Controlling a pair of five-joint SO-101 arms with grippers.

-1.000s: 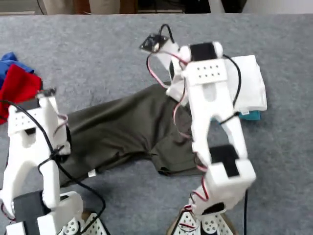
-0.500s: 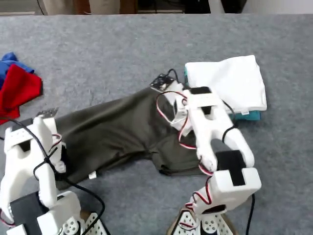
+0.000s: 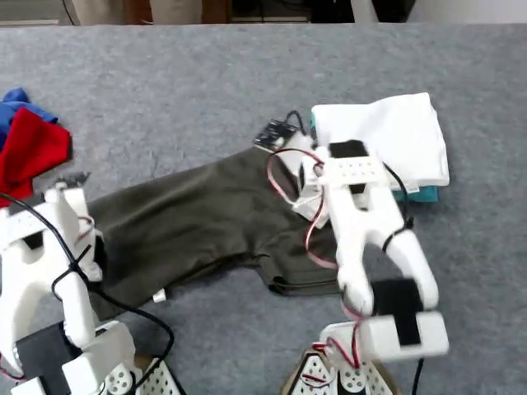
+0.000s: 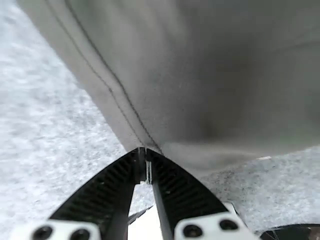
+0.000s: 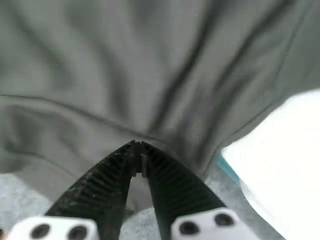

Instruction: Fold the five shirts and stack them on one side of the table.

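Note:
An olive shirt [image 3: 206,222] lies spread across the middle of the grey table, partly folded with a doubled edge near the front. My left gripper [image 3: 92,251] sits at the shirt's left end, and in the left wrist view its tips [image 4: 144,162] are shut on the shirt's stitched hem [image 4: 125,110]. My right gripper [image 3: 306,191] is low over the shirt's right part; its tips [image 5: 138,156] are shut on a crease of the olive cloth [image 5: 150,75]. A folded white shirt [image 3: 387,140] lies on a teal one [image 3: 424,194] at the right.
A red shirt [image 3: 29,148] and a blue shirt [image 3: 12,103] lie crumpled at the left edge. The white shirt's corner [image 5: 280,150] lies close beside my right gripper. Bare grey table [image 3: 165,82] stretches behind the olive shirt.
Both arms have come down from a raised pose and drawn back toward the near edge. The right gripper came down over the shirt's right part. The shirt has barely shifted.

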